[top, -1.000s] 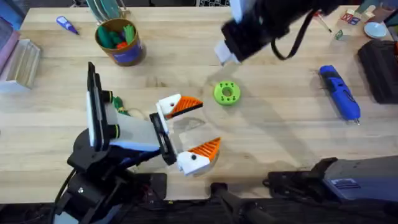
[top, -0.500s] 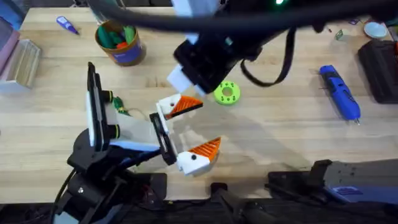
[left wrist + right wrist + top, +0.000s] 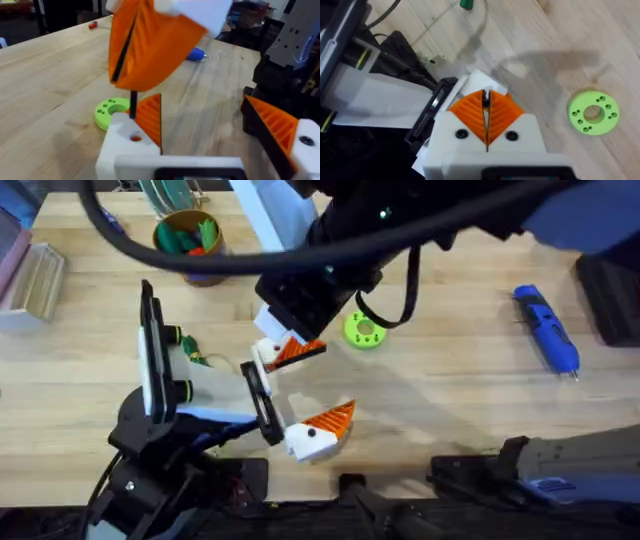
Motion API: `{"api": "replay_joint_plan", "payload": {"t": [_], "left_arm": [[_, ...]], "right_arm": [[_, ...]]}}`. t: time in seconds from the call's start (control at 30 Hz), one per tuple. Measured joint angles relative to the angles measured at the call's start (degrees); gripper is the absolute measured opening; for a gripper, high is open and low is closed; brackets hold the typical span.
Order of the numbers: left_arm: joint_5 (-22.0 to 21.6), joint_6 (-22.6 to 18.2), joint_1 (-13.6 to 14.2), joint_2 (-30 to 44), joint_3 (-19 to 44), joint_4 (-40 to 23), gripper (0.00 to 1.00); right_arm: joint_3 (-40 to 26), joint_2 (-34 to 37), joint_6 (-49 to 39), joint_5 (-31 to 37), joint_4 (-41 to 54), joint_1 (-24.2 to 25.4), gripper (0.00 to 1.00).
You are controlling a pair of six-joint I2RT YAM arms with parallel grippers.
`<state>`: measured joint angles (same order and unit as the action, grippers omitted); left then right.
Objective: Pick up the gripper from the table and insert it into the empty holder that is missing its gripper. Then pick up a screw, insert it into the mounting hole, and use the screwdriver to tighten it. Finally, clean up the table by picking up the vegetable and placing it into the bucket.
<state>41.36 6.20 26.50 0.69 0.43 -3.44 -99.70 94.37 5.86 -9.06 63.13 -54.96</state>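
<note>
Screw (image 3: 485,98), one, pinched in closed right gripper (image 3: 485,107) above holder (image 3: 268,350) at table centre. Left gripper (image 3: 300,395) spread wide, empty. One screwdriver (image 3: 546,328) at 3 o'clock; one bucket (image 3: 190,245) at 11.

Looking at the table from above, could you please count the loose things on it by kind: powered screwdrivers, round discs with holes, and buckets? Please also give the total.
Blue powered screwdriver: 1
Lime-green disc with holes: 1
Bucket: 1
Total: 3
</note>
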Motion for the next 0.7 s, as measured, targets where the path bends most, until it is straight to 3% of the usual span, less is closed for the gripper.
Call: {"api": "replay_joint_plan", "payload": {"t": [0.7], "left_arm": [[0.00, -0.01, 0.00, 0.00, 0.00, 0.00, 0.987]], "right_arm": [[0.00, 2.79, 0.14, -0.04, 0.35, -0.33, 0.006]]}}
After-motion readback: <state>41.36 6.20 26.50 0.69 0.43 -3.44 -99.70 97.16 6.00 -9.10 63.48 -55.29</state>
